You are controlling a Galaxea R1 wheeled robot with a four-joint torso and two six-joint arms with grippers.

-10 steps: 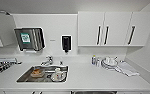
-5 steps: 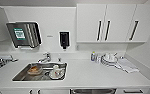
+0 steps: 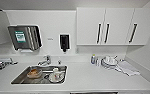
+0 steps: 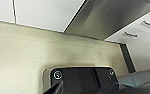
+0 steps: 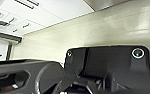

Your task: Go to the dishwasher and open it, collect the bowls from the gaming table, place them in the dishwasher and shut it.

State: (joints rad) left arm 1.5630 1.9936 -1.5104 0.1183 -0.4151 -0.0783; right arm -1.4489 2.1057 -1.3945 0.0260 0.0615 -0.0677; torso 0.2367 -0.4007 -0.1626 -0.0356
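A brushed steel front (image 4: 111, 17) stands next to white cabinet doors (image 4: 41, 12) above the beige floor in the left wrist view; it looks like the dishwasher, and no handle shows on it. A corner of the same steel (image 5: 103, 3) appears in the right wrist view. The gaming table and its bowls are out of view. Of each arm I see the dark wrist plate (image 4: 83, 80) (image 5: 108, 67), low over the floor.
Ahead is a white counter (image 3: 96, 77) with a steel sink (image 3: 21, 78) holding dishes and a cup (image 3: 56, 74). Stacked dishes (image 3: 109, 62), a small bottle (image 3: 93, 59) and a cloth (image 3: 127, 68) sit at the right. Wall cabinets (image 3: 103, 26), a towel dispenser (image 3: 24, 37) and a soap dispenser (image 3: 64, 42) hang above.
The whole head picture has swayed slightly up and back down, and a little to the left, so the camera moved. Nothing on the counter has changed place.
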